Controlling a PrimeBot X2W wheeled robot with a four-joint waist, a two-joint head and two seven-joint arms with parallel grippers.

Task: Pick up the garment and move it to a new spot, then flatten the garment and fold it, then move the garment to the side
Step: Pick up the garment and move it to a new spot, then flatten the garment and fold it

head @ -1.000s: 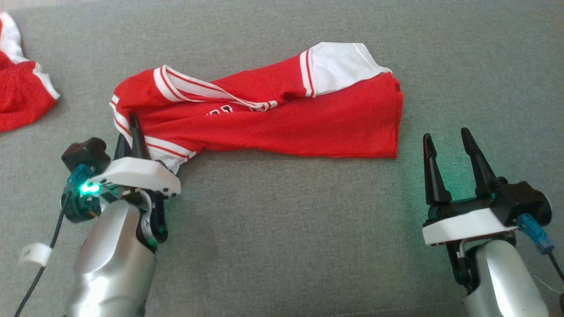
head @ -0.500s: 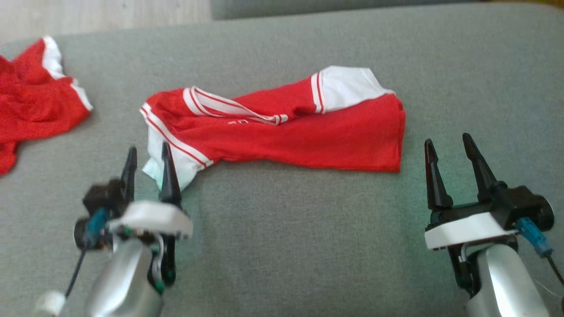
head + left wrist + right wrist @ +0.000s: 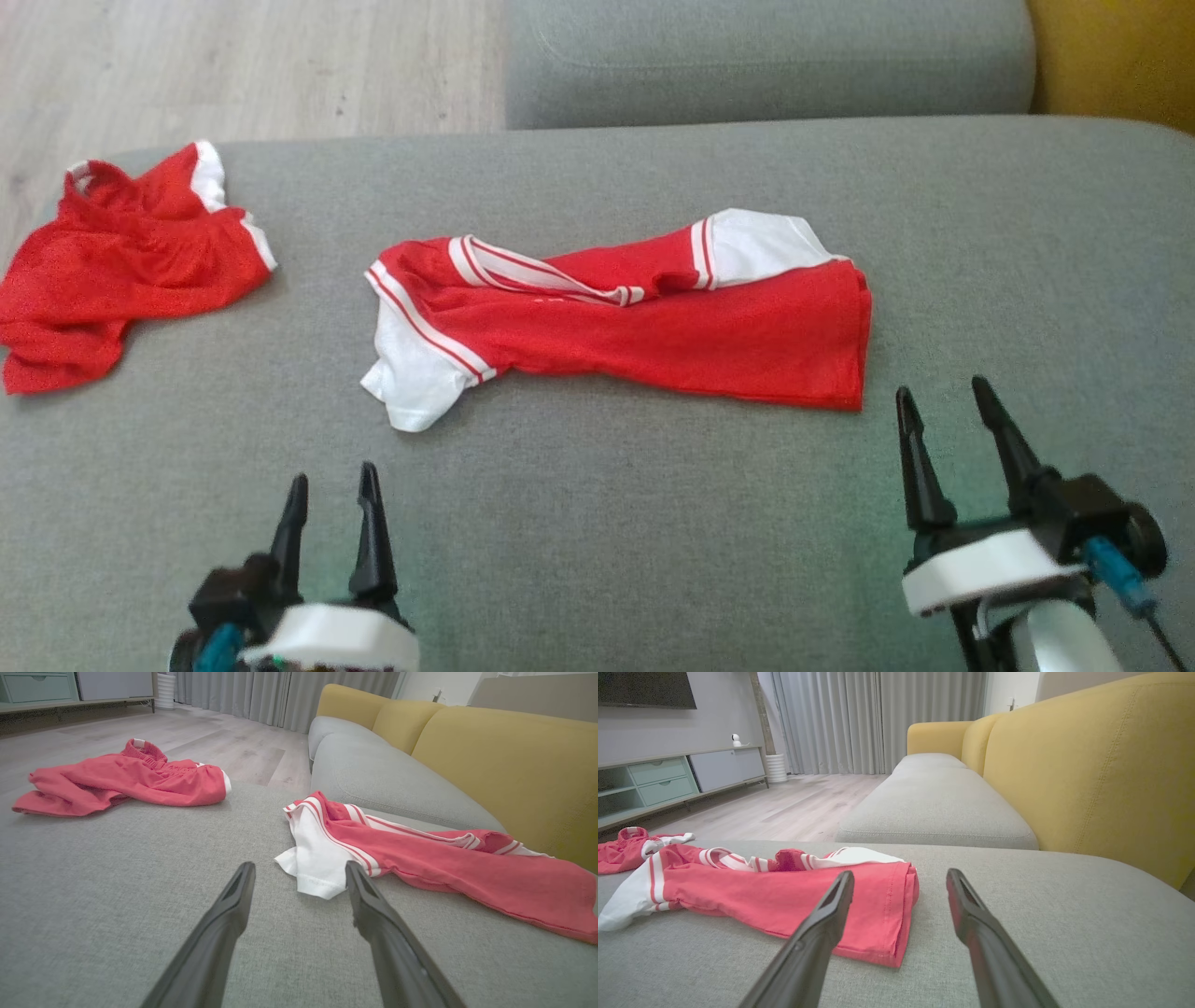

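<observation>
On the grey sofa seat (image 3: 597,532), near its middle, the garment (image 3: 653,327) lies stretched crosswise: a red shirt with white, red-striped trim, folded lengthwise into a long band. Its white sleeve (image 3: 411,383) sticks out at the robot's left end and points toward the robot. A second white sleeve (image 3: 761,247) shows on the far edge toward the right end, and the striped collar (image 3: 551,275) lies between them along the far side. At the right end the red cloth finishes in a straight doubled edge.

The left pincer (image 3: 333,472) stands low at the near left, its two dark fingers spread wide and holding nothing, with bare seat between it and the white sleeve. In the left wrist view that sleeve lies just beyond the fingertips, apart from them. The right pincer (image 3: 940,386) stands at the near right, likewise wide and empty, its tips just beside the garment's near right corner and apart from it.

A second red piece of clothing (image 3: 121,271) lies crumpled at the seat's far left edge, well apart from the garment. Beyond the seat are a pale wooden floor (image 3: 252,65), another grey cushion (image 3: 766,56) and a yellow backrest (image 3: 1111,56).
</observation>
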